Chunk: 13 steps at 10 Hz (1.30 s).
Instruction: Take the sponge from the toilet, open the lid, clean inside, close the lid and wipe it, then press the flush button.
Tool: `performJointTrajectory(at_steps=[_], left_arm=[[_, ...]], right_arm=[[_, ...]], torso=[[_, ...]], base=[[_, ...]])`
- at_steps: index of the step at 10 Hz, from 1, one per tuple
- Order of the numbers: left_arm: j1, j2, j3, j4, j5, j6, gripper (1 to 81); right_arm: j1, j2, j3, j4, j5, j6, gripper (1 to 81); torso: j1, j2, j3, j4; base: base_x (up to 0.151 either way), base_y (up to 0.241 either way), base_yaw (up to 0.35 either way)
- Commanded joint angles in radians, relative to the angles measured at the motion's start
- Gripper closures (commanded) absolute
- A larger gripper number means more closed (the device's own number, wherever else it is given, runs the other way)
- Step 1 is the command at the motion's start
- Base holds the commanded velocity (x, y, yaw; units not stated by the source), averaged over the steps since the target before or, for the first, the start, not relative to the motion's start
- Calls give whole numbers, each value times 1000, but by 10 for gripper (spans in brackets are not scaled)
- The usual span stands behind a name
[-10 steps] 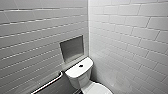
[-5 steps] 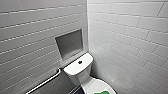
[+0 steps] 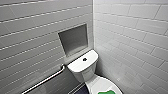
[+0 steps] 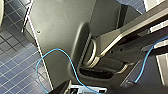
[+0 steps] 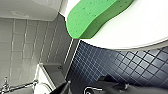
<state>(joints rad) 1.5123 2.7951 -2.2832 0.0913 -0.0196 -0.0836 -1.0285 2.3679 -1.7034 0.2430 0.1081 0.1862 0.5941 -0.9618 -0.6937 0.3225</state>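
The white toilet [image 3: 86, 72] stands in the corner, its tank against the grey tiled wall. A small dark flush button [image 3: 84, 59] sits in the middle of the tank top. The lid [image 3: 103, 83] is down, and the bright green sponge [image 3: 106, 92] lies flat on it at the lower edge of the head view. The right wrist view shows the sponge [image 5: 97, 15] large, resting on the lid [image 5: 142, 27] near its rim. My right gripper [image 5: 85, 87] is open, apart from the sponge and holding nothing. My left gripper [image 4: 92, 88] is open beside my own grey body.
A square niche [image 3: 73, 40] is set in the wall above the tank. A metal grab bar [image 3: 46, 80] runs along the left wall beside the toilet. White tiled wall [image 3: 130, 37] closes the right side. The floor [image 5: 112, 65] is dark blue tile.
The head camera has shifted: niche and tank look larger and sit a little higher in the picture. The sponge's green edge has come in at the bottom. The things themselves have not moved.
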Motion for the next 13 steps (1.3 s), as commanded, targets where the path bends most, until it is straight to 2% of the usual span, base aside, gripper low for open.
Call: performJointTrajectory(at_steps=[1, 3, 4, 5, 8, 11, 12, 13], left_arm=[[3, -18, 10, -1, 73, -1, 10], [3, -18, 8, -1, 73, -1, 10], [3, -18, 8, -2, 73, -1, 10], [3, -18, 8, -4, 73, -2, 10], [3, -15, 7, -4, 73, -2, 10], [2, -14, 1, -4, 73, -2, 10], [3, -9, -6, -4, 73, -2, 10], [3, -2, -15, -4, 73, -2, 10]], right_arm=[[81, -30, 24, 7, -36, 38, 10], [104, -36, 28, 9, 11, 81, 10], [133, -45, 48, 7, 19, 101, 10], [158, -53, 80, 6, 21, 105, 10], [208, -48, 93, 7, 19, 147, 10], [251, -34, 90, 7, 19, 191, 10], [265, -33, 90, 7, 21, 211, 10], [282, -31, 90, 7, 21, 234, 10]], torso=[[61, -95, -73, 53], [108, -168, -142, 65], [67, -105, -85, 41], [84, -132, -107, 46], [96, -147, -122, 48], [96, -148, -224, 48], [96, -148, -167, 48], [96, -148, -193, 48]], base=[[0, 0, 0], [0, 0, 0], [0, 0, 0], [0, 0, 0], [0, 0, 0], [0, 0, 0], [0, 0, 0], [0, 0, 0]])
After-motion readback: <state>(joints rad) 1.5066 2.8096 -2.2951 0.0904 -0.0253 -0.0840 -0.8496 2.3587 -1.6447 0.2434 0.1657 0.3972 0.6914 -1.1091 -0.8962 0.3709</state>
